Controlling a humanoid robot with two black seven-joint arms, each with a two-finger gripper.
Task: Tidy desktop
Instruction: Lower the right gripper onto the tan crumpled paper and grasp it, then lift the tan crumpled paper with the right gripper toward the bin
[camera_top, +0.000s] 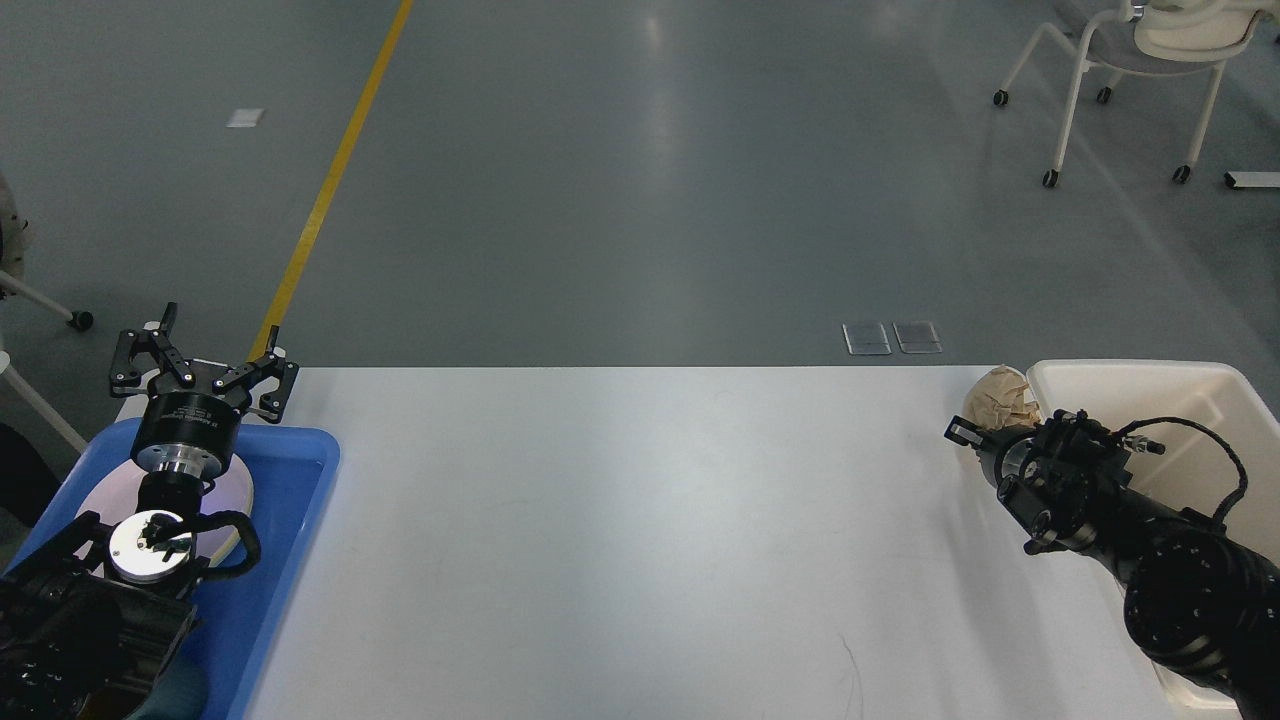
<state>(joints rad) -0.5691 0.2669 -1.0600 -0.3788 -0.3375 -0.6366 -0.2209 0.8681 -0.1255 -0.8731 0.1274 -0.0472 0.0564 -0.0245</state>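
The white desktop (640, 530) fills the lower half of the head view. My right gripper (985, 422) is at the desktop's far right, shut on a crumpled brown paper ball (1003, 396). It holds the ball right at the left rim of the cream-white bin (1150, 372). My left gripper (205, 362) is open and empty, its fingers spread wide. It hovers over the far end of the blue tray (300, 470) at the left edge. A white plate (236, 492) lies in that tray, partly hidden by my left arm.
Beyond the desktop's far edge is grey floor with a yellow line (330, 180) and two metal floor plates (892, 337). A white wheeled chair (1130, 60) stands at the far right. Another chair's leg (40, 300) shows at the left.
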